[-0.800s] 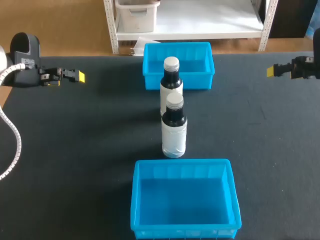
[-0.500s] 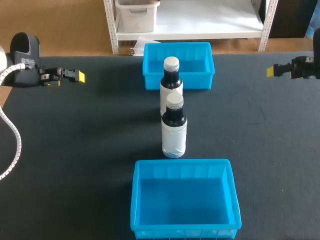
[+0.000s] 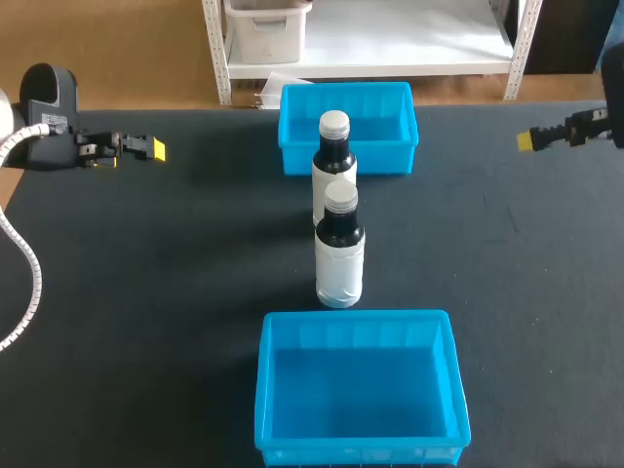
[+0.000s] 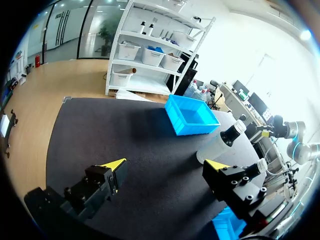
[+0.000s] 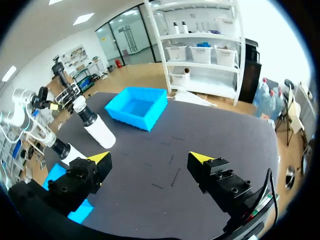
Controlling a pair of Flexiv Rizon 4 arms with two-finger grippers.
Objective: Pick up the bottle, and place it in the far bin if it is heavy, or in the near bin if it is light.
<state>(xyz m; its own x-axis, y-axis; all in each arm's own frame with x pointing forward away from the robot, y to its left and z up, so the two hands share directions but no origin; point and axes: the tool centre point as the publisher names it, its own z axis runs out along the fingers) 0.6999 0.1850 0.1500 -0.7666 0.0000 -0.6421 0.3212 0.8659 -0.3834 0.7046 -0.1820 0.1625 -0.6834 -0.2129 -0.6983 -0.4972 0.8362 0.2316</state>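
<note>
Bins show you only their blue floors: near bin (image 3: pixel 356 318) at the front, far bin (image 3: pixel 390 159) at the back. Between them on the surface (image 3: pixel 146 292), the near bottle (image 3: pixel 339 255) and far bottle (image 3: pixel 334 156) stand upright in line. Your left hand (image 3: pixel 156 149) and right hand (image 3: pixel 526 140) hover at opposite sides, fingers apart.

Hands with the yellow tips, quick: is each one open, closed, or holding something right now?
Left hand: open, holding nothing.
Right hand: open, holding nothing.
</note>
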